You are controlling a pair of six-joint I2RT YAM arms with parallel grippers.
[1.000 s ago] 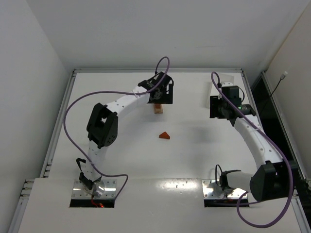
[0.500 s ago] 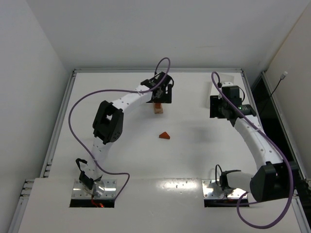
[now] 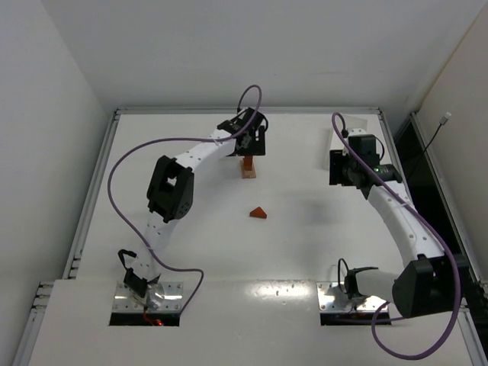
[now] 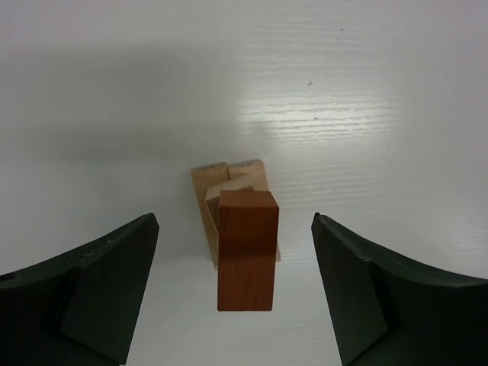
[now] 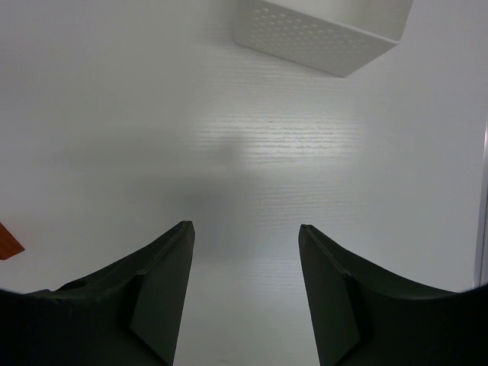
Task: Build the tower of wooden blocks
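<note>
bright overhead light, soft shadows, glare patches on the table [image 4: 305,114].

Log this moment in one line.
left hand: open over tan-and-reddish-brown wood block tower, not touching | right hand: open, empty | reddish-brown triangular wooden wedge: loose on white table

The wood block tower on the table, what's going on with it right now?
The left arm hovers over the wood block tower, jaws open on either side of its upright reddish-brown top block, not touching it. Tan pieces form the base. A reddish-brown wedge lies loose on the table, apart from the tower. The right arm hangs off to the side, jaws open and empty, a white tray ahead of it.
</note>
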